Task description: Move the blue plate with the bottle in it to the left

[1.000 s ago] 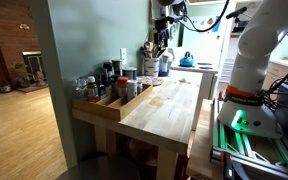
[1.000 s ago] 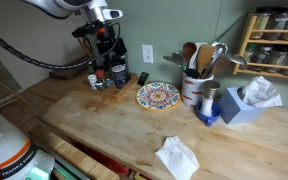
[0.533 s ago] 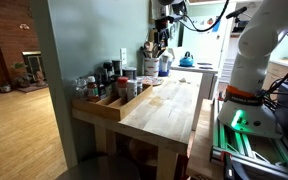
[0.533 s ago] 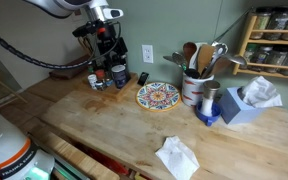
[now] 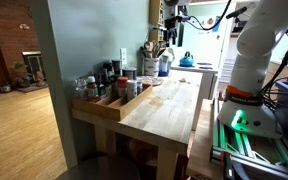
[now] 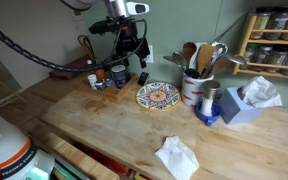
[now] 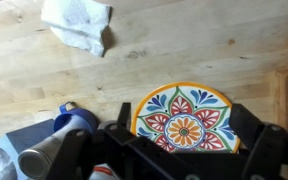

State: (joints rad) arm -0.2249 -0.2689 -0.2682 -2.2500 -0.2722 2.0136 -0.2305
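Observation:
The blue plate (image 6: 208, 118) sits on the wooden table at the right, with the pale bottle (image 6: 210, 99) upright in it. In the wrist view the blue plate (image 7: 76, 121) and the bottle (image 7: 42, 160) show at the lower left. My gripper (image 6: 135, 50) hangs in the air near the back wall, well to the left of the blue plate. In the wrist view its fingers (image 7: 184, 135) are spread wide and empty, high above a colourful patterned plate (image 7: 184, 118).
The patterned plate (image 6: 157, 95) lies mid-table. A utensil crock (image 6: 194, 86) and a blue tissue box (image 6: 244, 103) flank the blue plate. A crumpled tissue (image 6: 177, 157) lies near the front. Jars (image 6: 100, 78) stand at the back left. A spice rack (image 6: 274, 40) hangs on the wall.
My gripper has moved from above the jars at the back left towards the right, and now hangs over the patterned plate. The objects on the table have not moved.

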